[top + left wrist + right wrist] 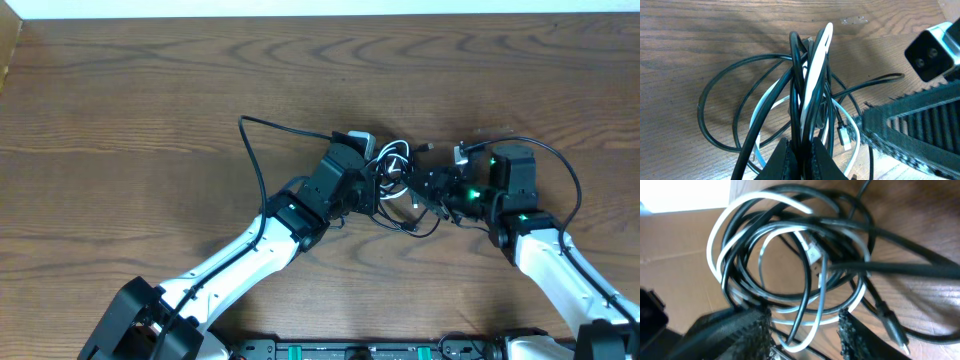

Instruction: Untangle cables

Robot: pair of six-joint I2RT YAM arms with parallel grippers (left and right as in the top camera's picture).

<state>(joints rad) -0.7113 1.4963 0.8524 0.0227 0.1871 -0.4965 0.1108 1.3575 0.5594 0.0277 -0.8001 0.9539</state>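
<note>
- Cables [400,182]: one looped knot of black cords and a white cord [817,65] hangs over mid-desk [150,100], between the two arms. Nothing looks separated yet, so the untangling remains to do.
- Left hand [802,147]: clenched on a bunch of black and white strands at the knot's left side.
- Right hand [805,327]: half-open, straddling a few loops on the right without pinching them.
- Plug end [812,252]: small and pale, inside the loops.

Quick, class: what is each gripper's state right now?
Left gripper: shut on the cables.
Right gripper: open, straddling loops of the cables.
</note>
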